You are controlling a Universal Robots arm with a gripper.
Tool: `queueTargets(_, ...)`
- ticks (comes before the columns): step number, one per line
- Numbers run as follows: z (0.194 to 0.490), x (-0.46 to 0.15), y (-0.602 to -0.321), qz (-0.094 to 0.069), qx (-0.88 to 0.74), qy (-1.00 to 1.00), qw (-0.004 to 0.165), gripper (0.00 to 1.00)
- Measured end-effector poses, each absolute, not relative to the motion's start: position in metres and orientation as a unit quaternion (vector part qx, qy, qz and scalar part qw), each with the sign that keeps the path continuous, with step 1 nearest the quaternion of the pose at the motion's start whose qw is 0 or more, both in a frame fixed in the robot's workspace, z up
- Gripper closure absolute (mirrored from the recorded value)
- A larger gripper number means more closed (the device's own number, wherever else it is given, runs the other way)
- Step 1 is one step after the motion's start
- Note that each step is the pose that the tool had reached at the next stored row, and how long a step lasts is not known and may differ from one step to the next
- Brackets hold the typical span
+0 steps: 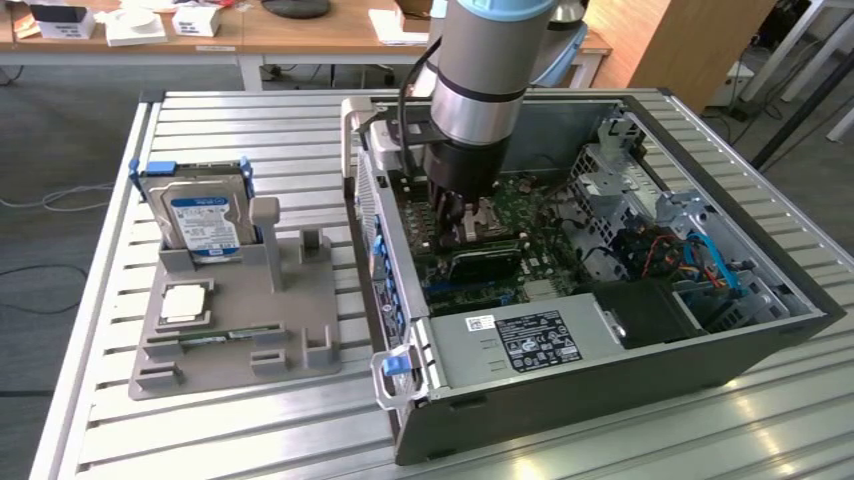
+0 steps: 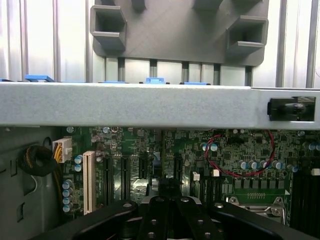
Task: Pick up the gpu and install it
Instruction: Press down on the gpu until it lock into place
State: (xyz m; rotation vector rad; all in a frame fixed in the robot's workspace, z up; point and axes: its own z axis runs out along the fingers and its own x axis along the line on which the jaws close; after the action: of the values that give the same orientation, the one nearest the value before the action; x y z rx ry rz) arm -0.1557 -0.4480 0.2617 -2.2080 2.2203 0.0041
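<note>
Inside the computer case [image 1: 747, 350], the closed tool [image 1: 461, 215] presses the gpu [image 1: 424, 225] down

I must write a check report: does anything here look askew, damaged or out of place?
Nothing stands out. The hard drive stands upright in the gray holder, the memory stick stands on its long edge in it, and the gripper is down inside the open computer case, over the motherboard.

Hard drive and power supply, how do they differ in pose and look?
The hard drive stands upright in the grey holder outside the case. The power supply lies flat inside the case. The hard drive's label is blue and white, while the power supply's main label is black. The power supply looks like the bulkier box. Both are silvery metal boxes with printed labels.
</note>
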Motion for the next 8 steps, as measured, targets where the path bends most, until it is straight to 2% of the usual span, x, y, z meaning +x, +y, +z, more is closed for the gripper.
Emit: queueTargets(8, 0.2613, -0.1557, -0.4479, 0.001, -0.705, 0.709, 0.006, 0.89)
